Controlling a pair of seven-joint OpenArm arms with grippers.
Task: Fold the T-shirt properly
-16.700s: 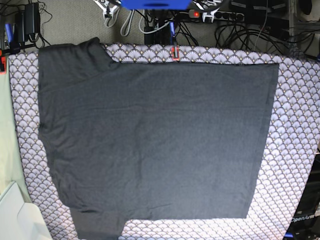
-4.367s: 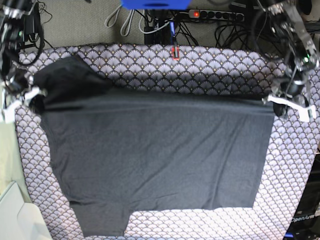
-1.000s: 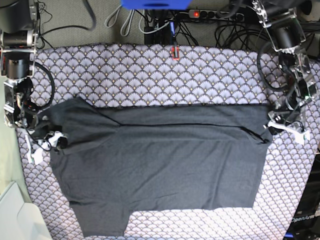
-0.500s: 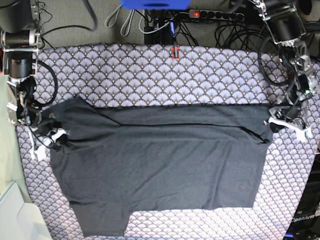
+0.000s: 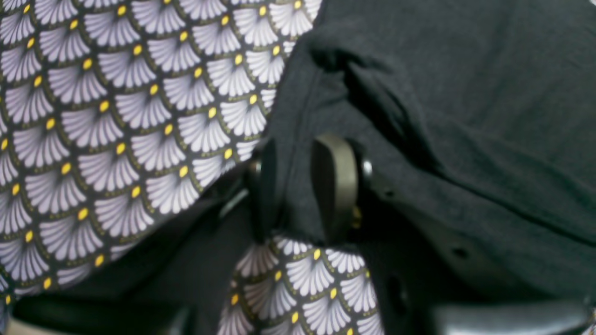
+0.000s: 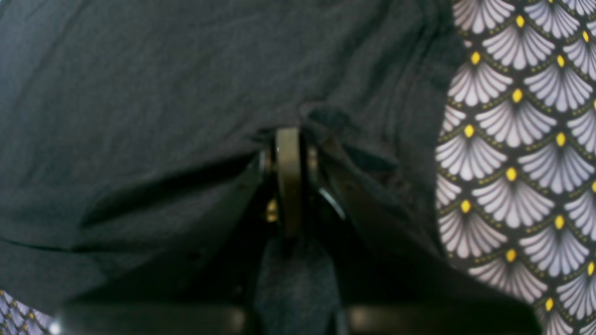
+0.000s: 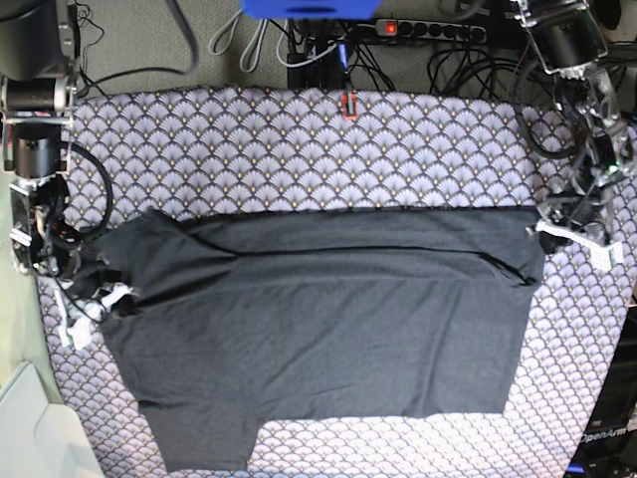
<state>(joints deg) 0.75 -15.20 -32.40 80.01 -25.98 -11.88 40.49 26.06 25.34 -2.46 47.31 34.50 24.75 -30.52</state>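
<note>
Right fingers (image 6: 288,181) closed (T-shirt (image 7: 328,329) shifted nearer at far left).

Scallop-patterned cloth (image 7: 299,149) covers the table; cables (image 7: 468,60), perhaps floor, behind.

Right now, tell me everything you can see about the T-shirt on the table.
The T-shirt is dark charcoal grey, soft knit, plain side showing. It lies mostly flat on the patterned cloth, its far edge folded over toward the near side, leaving a long crease across it. One short sleeve sticks out at the near left corner of the base view. The left gripper is part open over its edge at that view's right; the right gripper is shut on bunched fabric at its left.
</note>
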